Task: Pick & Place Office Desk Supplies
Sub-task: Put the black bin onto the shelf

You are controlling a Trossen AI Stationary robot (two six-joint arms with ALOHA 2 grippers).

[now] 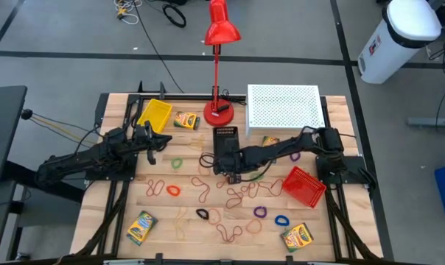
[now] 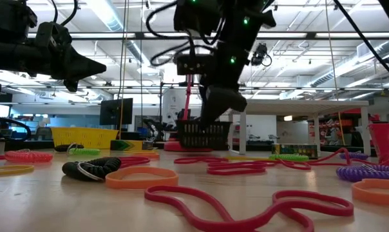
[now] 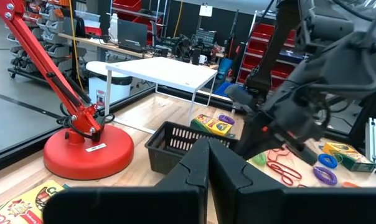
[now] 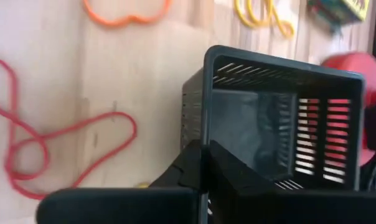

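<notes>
- While the left arm is waiting over the table's left side, the left gripper point(image 1: 158, 141) is hanging beside the yellow bin point(image 1: 156, 114), fingers pressed together, nothing between them.
- The right arm is reaching in from the right toward the table's middle; the right gripper point(image 1: 233, 175) is gripping the black bin's wall, on the side away from the red lamp point(image 1: 219, 112).
- In the right wrist view its fingers point(image 4: 191, 163) are closed on the black bin's wall; the wall is showing pinched in them.
- In the low view that gripper is sitting at the black bin's rim, off the tabletop.
- The black bin is standing upright near the lamp base and is looking empty.
- The red bin point(image 1: 303, 184) is lying tilted at the right, near the right arm's base.
- Rubber-band loops are lying scattered across the middle of the table: red loops point(image 1: 202, 193), an orange loop point(image 1: 173, 191), a green loop point(image 1: 177, 163), a black loop point(image 1: 202, 214), a purple loop point(image 1: 260, 212), a blue loop point(image 1: 281, 220).
- Crayon boxes are lying well apart: one point(image 1: 186, 119) between the yellow bin and the lamp base, one point(image 1: 270, 140) by the white perforated board point(image 1: 285, 107), two at the near edge point(image 1: 141, 227) point(image 1: 298, 237).
</notes>
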